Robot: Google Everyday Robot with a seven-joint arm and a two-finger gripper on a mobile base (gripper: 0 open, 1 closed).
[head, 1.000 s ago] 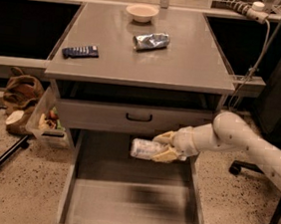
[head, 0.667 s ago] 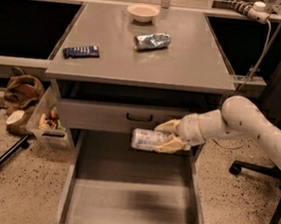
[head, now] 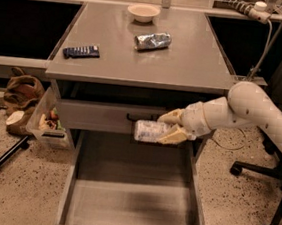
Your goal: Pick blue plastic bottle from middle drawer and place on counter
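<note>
My gripper (head: 170,126) comes in from the right on a white arm and is shut on the blue plastic bottle (head: 149,131). The bottle lies sideways in the fingers, its pale label showing, held above the middle drawer (head: 131,204) and in front of the closed upper drawer front. The middle drawer is pulled out, and its flat grey floor is bare. The counter (head: 151,60) is above and behind the gripper.
On the counter lie a silver foil packet (head: 152,41), a dark remote-like object (head: 81,52) and a pale bowl (head: 143,11). A clear bin (head: 49,122) and a brown bag (head: 22,97) stand on the floor at left. An office chair base (head: 267,198) is at right.
The gripper has lifted the bottle from just over the drawer up to the level of the upper drawer front. The arm has risen with it.
</note>
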